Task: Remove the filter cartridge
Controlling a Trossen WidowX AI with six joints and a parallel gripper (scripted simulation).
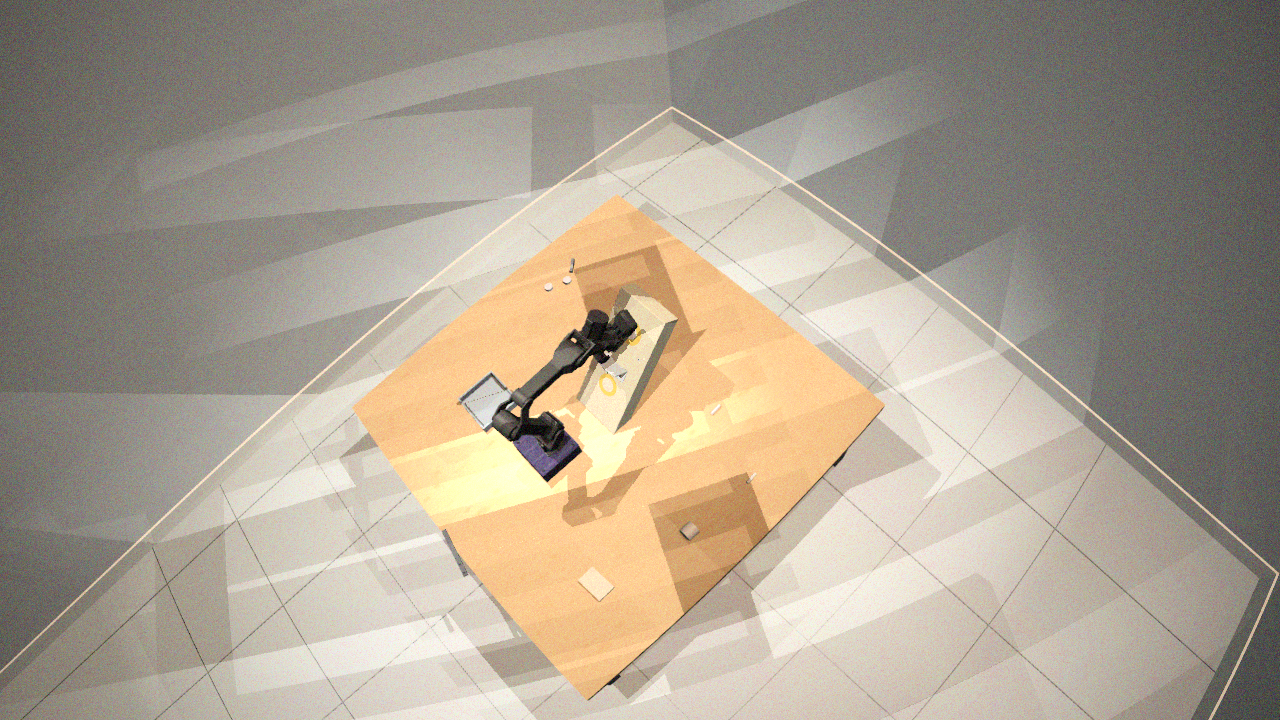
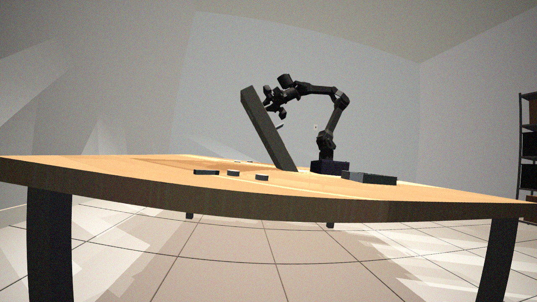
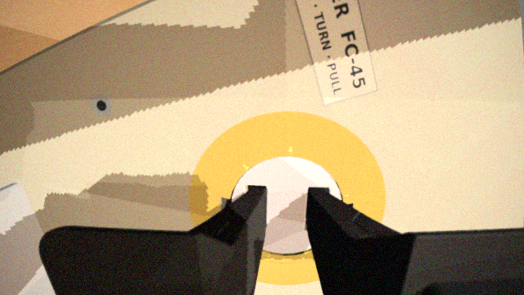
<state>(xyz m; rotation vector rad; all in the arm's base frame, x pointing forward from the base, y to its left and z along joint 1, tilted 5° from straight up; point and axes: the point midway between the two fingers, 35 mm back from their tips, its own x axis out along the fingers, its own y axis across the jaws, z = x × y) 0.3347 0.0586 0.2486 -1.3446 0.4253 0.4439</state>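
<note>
So my tool (image 1: 636,333) (image 2: 265,107) (image 3: 285,194) is nearly shut, pinching the round white cartridge (image 3: 286,217), which sits inside the yellow ring (image 3: 221,143) on the tilted panel (image 1: 651,358) (image 2: 264,127) (image 3: 442,143). The tray (image 1: 475,417) (image 2: 369,178) is on the table (image 1: 501,340) (image 2: 150,180), left of my base (image 1: 547,465) (image 2: 329,167) from above.

the fingertips of the gripper (image 3: 286,189) cover the sides of the white round face (image 3: 286,172), so its two slots cannot be made out. the label (image 3: 341,53) runs off the top edge of the wrist view, its first letters cut away. from outside, the panel (image 2: 264,126) shows only its side, its front turned away. the arm (image 1: 559,362) hides one corner of the tray (image 1: 473,416).
</note>
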